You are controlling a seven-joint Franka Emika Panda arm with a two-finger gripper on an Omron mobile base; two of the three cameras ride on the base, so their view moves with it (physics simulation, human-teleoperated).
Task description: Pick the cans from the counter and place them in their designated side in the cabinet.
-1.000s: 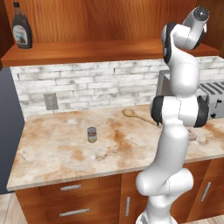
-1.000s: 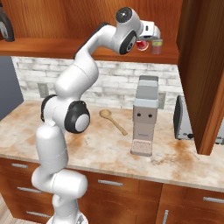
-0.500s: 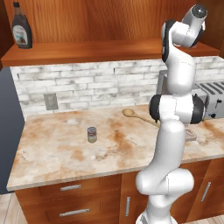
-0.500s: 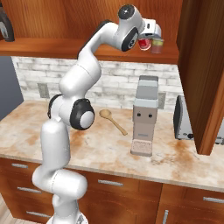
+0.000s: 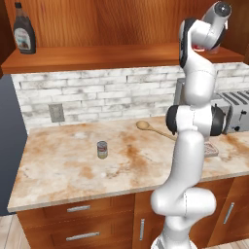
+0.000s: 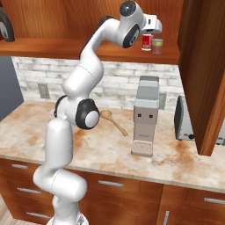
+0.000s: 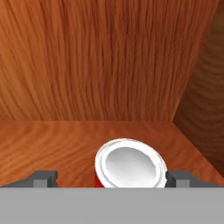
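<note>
Release is the step I judge myself to be in: the red can stands on the cabinet shelf at its right end, touching or just beside the pale green-and-pink can at its 3 o'clock. In the hand view my jaws are spread wide, one fingertip at 9 o'clock of the can's silver top and the other at 3 o'clock, neither pinching it. The can is upright, long axis vertical, top facing my camera. Next I need to draw the gripper straight back without tipping it, then swing down to the tabletop. The olive-grey can waits there, also upright, at about 8 o'clock of the wooden spoon.
</note>
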